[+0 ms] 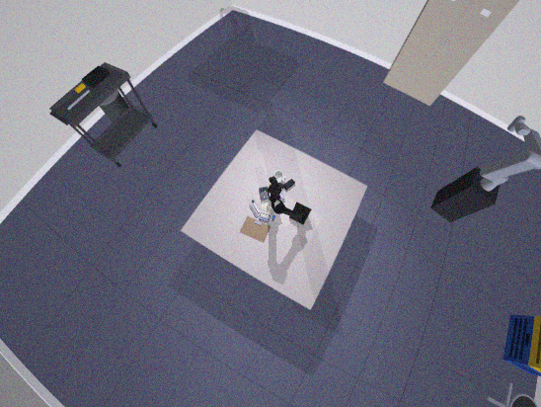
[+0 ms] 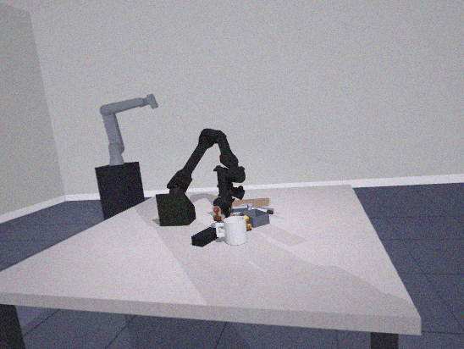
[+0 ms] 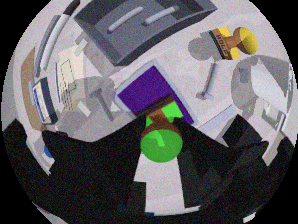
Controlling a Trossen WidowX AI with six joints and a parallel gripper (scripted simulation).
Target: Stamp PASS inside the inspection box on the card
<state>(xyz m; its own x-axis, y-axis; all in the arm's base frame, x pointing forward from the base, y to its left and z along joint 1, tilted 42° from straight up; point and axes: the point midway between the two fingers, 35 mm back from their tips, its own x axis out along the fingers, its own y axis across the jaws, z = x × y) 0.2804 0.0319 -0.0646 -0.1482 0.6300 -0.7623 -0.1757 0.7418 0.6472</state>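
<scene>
Apparently, the hand (image 3: 160, 120) grips the green-topped stamp (image 3: 161, 145).

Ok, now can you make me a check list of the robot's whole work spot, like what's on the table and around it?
Surface: pale, flat tabletop, shadows across it.
Job's things: green-knobbed wooden stamp over the purple ink pad; contact unclear. White printed card lies off to one side.
Clutter: white mug, black block, grey open bin with two light rods inside, yellow-knobbed HOLD stamp, loose bolts.
Gripper: closed on the green-knobbed stamp.
Cables: nothing seen.
Surroundings: dark tiled floor, pale walls, black cart, grey arm on a black pedestal.
</scene>
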